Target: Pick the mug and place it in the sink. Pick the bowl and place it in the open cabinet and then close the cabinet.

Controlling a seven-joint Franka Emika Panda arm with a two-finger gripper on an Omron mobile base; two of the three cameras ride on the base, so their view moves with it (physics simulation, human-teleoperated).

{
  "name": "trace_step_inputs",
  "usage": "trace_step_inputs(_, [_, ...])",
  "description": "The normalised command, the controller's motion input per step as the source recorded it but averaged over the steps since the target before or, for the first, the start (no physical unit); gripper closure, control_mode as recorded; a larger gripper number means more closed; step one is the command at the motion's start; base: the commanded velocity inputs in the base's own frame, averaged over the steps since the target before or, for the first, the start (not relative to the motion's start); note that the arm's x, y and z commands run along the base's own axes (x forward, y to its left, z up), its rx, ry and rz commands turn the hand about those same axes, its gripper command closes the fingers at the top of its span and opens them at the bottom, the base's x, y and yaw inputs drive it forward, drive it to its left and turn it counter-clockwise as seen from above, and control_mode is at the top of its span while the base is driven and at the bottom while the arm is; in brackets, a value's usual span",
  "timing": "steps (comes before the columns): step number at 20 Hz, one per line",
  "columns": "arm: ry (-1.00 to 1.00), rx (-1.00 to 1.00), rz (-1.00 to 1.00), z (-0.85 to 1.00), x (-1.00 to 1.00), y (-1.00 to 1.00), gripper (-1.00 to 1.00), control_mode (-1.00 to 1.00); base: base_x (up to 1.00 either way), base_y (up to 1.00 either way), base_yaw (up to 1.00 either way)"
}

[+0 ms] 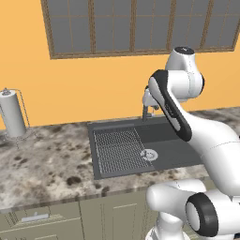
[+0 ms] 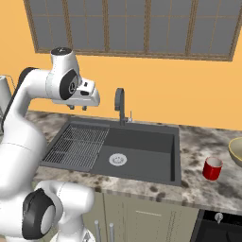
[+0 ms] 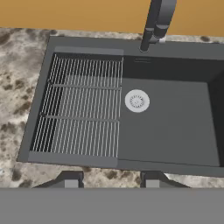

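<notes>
**Mia:** Above the sink (image 2: 142,151), a little left of its middle, hangs the gripper (image 2: 78,108). Its two fingers (image 3: 70,180) stand apart, and nothing is between them.

**Ben:** Where is the mug (image 2: 212,168)?

**Mia:** On the counter (image 2: 203,142), just to the right of the sink. It stands up straight.

**Ben:** And the bowl (image 2: 236,152)?

**Mia:** Further right of the sink, just past the mug, at the picture's edge.

**Ben:** What is in the sink?

**Mia:** A wire rack (image 3: 83,113) on the left half, and a round silver drain (image 3: 137,100) in the middle. The faucet (image 2: 120,105) stands at the back of the sink.

**Ben:** Anything else?

**Mia:** A paper towel roll (image 1: 12,115), far left of the sink.
</notes>
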Motion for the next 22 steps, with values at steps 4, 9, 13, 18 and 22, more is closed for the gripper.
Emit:
trace_step_inputs(4, [0.00,0.00,0.02,-0.05,-0.03,-0.03,-1.00,-1.00,0.00,0.00,0.00])
trace_step_inputs(9, [0.00,0.00,0.00,-0.06,-0.19,-0.25,-1.00,-1.00,0.00,0.00,0.00])
trace_step_inputs(13, [0.00,0.00,0.00,0.00,-0.24,-0.26,-1.00,-1.00,0.00,0.00,0.00])
trace_step_inputs(18, [0.00,0.00,0.00,0.00,-0.10,-0.24,-1.00,-1.00,0.00,0.00,0.00])
trace_step_inputs(22, [0.00,0.00,-0.02,-0.02,0.00,-0.47,-1.00,-1.00,0.00,0.00,0.00])
